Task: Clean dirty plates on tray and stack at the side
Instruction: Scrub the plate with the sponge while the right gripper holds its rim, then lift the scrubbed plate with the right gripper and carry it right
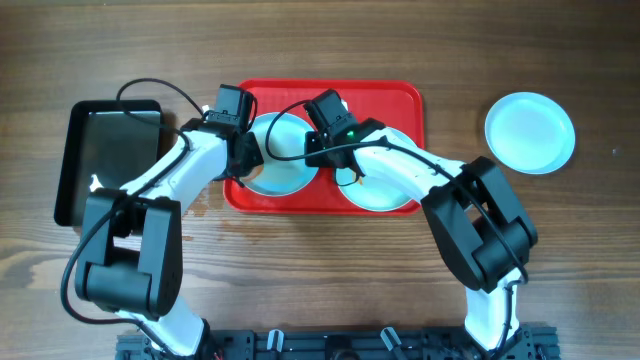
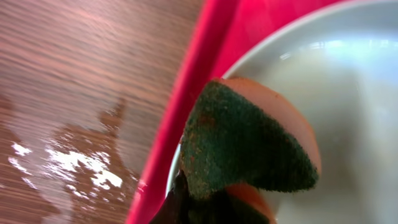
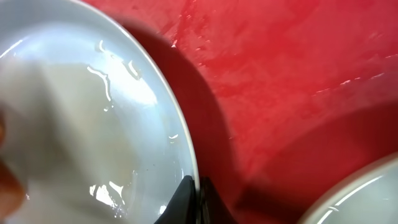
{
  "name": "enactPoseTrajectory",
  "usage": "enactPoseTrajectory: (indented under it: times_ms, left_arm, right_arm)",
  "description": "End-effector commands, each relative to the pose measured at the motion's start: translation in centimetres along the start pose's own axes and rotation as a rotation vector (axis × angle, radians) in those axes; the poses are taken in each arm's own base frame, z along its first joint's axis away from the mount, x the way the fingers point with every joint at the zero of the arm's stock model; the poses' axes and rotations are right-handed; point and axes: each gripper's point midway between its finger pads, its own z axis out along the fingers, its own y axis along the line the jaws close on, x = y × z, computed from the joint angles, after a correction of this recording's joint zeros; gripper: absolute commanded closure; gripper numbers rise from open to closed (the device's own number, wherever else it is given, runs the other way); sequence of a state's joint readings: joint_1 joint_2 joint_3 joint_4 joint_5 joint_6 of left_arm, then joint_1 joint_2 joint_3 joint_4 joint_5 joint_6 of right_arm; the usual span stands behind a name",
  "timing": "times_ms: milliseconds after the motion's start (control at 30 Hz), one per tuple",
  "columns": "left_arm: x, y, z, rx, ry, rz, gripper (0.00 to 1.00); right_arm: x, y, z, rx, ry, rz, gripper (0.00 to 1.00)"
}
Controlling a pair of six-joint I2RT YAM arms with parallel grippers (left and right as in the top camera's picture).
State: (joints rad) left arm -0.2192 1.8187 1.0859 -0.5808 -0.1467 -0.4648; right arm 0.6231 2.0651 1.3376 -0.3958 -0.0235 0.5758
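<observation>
**Two plates on the red tray, a third set aside**

The red tray (image 1: 400,100) lies mid-bench with its long axis running left to right. It holds two round plates side by side, both face up: the left plate (image 1: 288,180) and the right plate (image 1: 385,192). A third plate (image 1: 530,132) sits alone on the bench (image 1: 320,40), well apart to the right of the tray. A glossy black tray (image 1: 110,160) lies near the red tray's left end.

The left hand (image 1: 248,158) is clenched on a sponge (image 2: 249,146), whose green scouring face shows in the wrist view. The sponge sits over the left plate's left edge, just inside the tray's raised rim; whether it presses on the plate cannot be told. A wet patch (image 2: 74,162) marks the wood just outside that rim.

The right hand (image 3: 197,198) grasps the left plate at its right rim, one finger on each side of the edge. Water glints on that plate's surface. The right plate's rim shows at the lower corner of the right wrist view, apart from the hand.
</observation>
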Motion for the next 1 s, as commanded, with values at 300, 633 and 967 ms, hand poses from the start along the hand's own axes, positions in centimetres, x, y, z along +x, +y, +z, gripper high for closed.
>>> enactPoseTrajectory:
  times_ms: [300, 633, 967]
  left_arm:
    - [-6.6, 3.1, -6.1, -0.091, -0.348, -0.087, 0.96]
    - [-1.6, 2.9, -13.7, 0.107, -0.238, -0.113, 0.96]
    - [2.1, 1.5, -11.2, 0.162, -0.024, -0.152, 0.96]
  right_arm:
    - [1.0, -3.0, 1.6, 0.102, 0.022, 0.014, 0.96]
    - [-6.4, -0.5, -7.0, 0.076, -0.27, -0.089, 0.96]
    - [-14.2, -3.3, -22.5, 0.568, -0.667, -0.568, 0.96]
